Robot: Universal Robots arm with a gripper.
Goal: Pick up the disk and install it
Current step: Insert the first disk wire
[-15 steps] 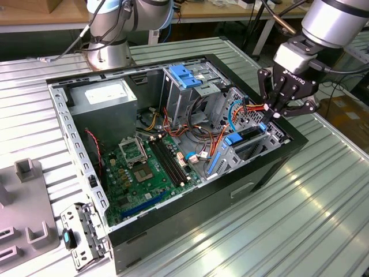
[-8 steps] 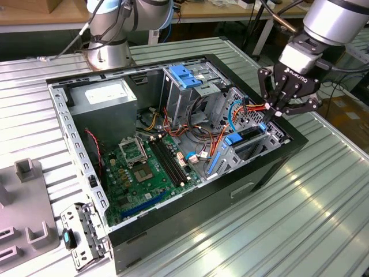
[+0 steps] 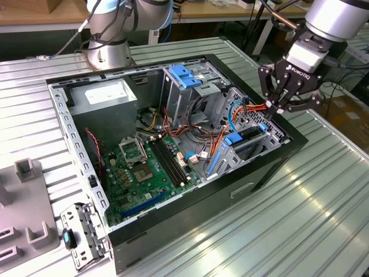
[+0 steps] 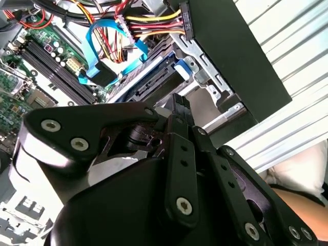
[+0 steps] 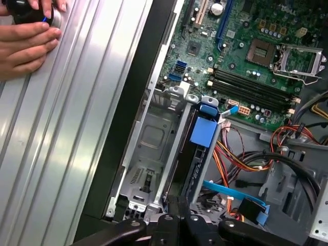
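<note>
Exterior view: the pincer (image 3: 277, 107), fingers drawn together and seemingly empty, hovers just above the drive cage (image 3: 253, 118), where the disk (image 3: 248, 138) sits edge-on. Second wrist view: orange-and-yellow cables (image 4: 154, 23) crowd the cage and could snag. First wrist view: pressing off-centre might jam the disk's blue rail (image 5: 204, 130).

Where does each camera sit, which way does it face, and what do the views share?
Exterior view: off the arm, raised, looking down slantwise into the open computer case; the arm and gripper hang over the drive bay at the exterior view's right.
First wrist view: on the wrist, looking past the gripper along the drive bay toward the motherboard; a person's hand is on the table.
Second wrist view: on the wrist, behind the gripper body, facing the cables.
Shared: all three show gripper and motherboard.
</note>
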